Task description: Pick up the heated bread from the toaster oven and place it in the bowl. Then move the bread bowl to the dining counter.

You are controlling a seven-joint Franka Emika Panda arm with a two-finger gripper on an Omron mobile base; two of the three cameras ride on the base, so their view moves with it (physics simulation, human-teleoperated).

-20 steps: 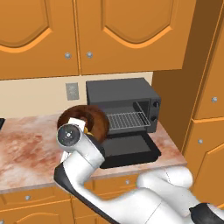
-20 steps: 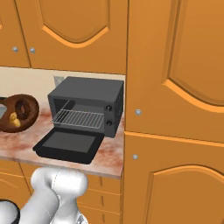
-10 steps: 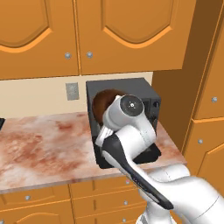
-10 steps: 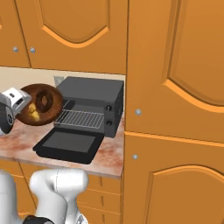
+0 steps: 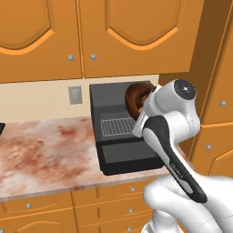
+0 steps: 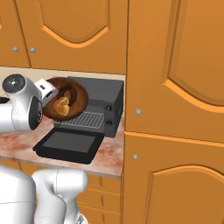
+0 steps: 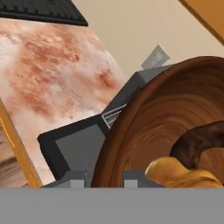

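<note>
- Looking along the hand, I see the gripper [image 7: 97,178] closed tight on the near rim of the bowl [image 7: 148,131] — the two finger tips sit right against that edge at the bottom of the hand view.
- I have the bowl [image 6: 65,99] lifted off the counter and tipped steeply, its hollow facing the right base camera.
- Inside it lies the bread [image 6: 62,106], a small golden piece low in the hollow, just beside the raised ring at the centre; the hand view shows it [image 7: 183,173] at the bottom edge of the wood.
- From the left base view I catch only part of the bowl's dark brown hollow [image 5: 135,96], poking out behind the arm's white wrist.
- Behind and below the bowl stands the toaster oven [image 6: 100,103], its door [image 6: 68,143] dropped flat on the marbled counter [image 5: 45,152] and the wire rack [image 5: 116,126] bare.
- Farther back I see a wall outlet [image 5: 75,94] left of the oven, and orange cabinets [image 5: 82,32] above.
</note>
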